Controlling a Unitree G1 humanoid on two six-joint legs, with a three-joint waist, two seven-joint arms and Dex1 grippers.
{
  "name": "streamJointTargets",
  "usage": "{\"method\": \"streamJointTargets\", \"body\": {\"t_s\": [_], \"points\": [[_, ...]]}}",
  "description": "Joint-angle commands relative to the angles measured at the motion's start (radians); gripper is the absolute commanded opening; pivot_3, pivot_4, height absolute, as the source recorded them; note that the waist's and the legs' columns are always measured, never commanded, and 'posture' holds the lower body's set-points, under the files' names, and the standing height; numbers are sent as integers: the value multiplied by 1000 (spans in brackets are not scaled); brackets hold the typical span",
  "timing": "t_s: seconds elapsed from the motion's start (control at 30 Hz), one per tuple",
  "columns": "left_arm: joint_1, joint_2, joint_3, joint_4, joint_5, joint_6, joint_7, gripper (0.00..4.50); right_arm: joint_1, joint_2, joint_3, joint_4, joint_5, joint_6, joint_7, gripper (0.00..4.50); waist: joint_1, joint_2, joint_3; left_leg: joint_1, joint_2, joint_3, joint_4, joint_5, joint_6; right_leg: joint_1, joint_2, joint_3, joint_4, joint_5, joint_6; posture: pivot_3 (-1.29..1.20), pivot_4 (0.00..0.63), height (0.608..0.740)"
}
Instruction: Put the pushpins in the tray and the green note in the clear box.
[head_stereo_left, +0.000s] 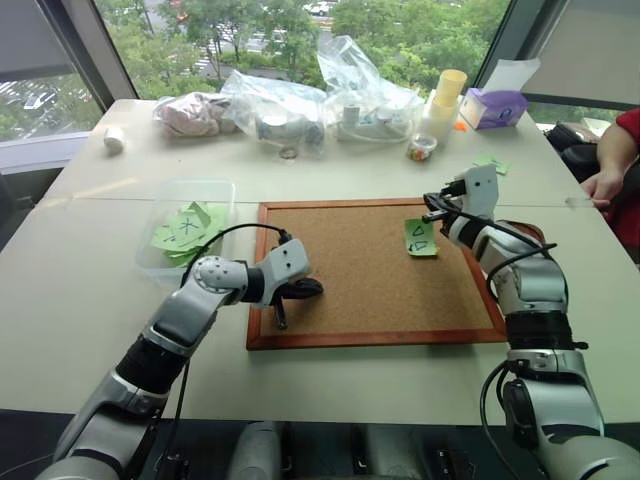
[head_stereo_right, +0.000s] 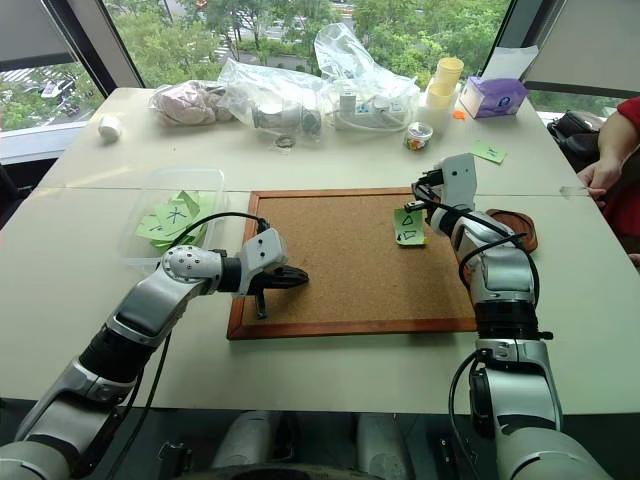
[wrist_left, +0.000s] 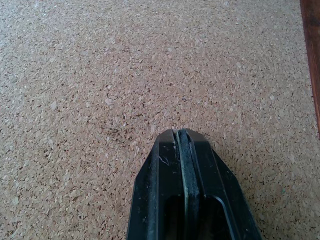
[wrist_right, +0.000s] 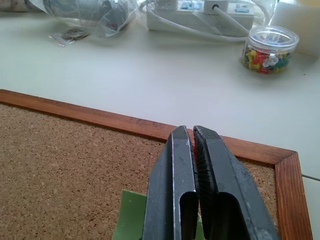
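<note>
1. The green note (head_stereo_left: 421, 238), a light green square of thin paper with black hand-drawn triangle outlines, lies on the large wood-framed corkboard (head_stereo_left: 370, 270), near the board's far right corner.
2. By my judgement it is light and limp: it will bend and flutter rather than hold its shape, and it may tear if dragged while a pin is in it. The free edge or a corner looks the best place to pinch it.
3. Whether a pushpin fixes the note to the corkboard is too small to tell.
4. The right claw (head_stereo_left: 436, 207) hangs just above the note's far edge, its two black fingers pressed together; the right wrist view hints at a speck of red between them, but I cannot tell whether that is a pin.
5. The left claw (head_stereo_left: 303, 289) sits low over the corkboard's left part, fingers pressed together with nothing between them.
6. The clear box (head_stereo_left: 172, 222), a shallow transparent plastic container holding other green notes, stands on the bench just left of the corkboard.
7. The tray (head_stereo_right: 512, 228), a small dark red-brown dish with a raised rim, sits just right of the corkboard.
</note>
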Motion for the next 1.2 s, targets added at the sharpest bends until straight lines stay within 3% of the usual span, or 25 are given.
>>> {"method": "streamJointTargets", "body": {"t_s": [0.03, 0.4, 0.9, 1.0, 1.2], "points": [[4, 1, -34, -18, 2, 0, -32, 0, 22, -32, -113, -110, 14, 14, -85, 74, 1, 0, 0, 0, 0, 0, 0, 0, 0, 0, 0, 0, 0, 0, 0, 0, 150, 735], [-56, -2, -13, 43, 19, -52, -42, 0, 154, -113, -210, -214, -72, 154, -264, 74, -1, 0, 0, 0, 0, 1, 0, 0, 0, 0, -1, 1, 0, 0, 0, 0, 150, 735], [-64, 99, 8, 40, 25, -72, -136, 0, 45, -120, -265, 46, -53, 220, -332, 74, -9, 1, 0, 1, 1, 1, 0, 0, 0, -1, 1, 1, 0, 0, 0, 0, 150, 735], [-62, 110, 12, 37, 25, -71, -136, 0, 34, -123, -266, 68, -51, 212, -327, 964, -8, 1, 0, 0, 1, 2, 0, 0, 0, -1, 1, 1, 0, 0, 0, 0, 150, 735], [-63, 131, 18, 31, 23, -66, -143, 0, 17, -119, -274, 92, -39, 216, -321, 3906, -9, 1, 0, 0, 1, 2, 0, 0, 0, -1, 1, 1, 0, 0, 0, 0, 150, 735]]}}
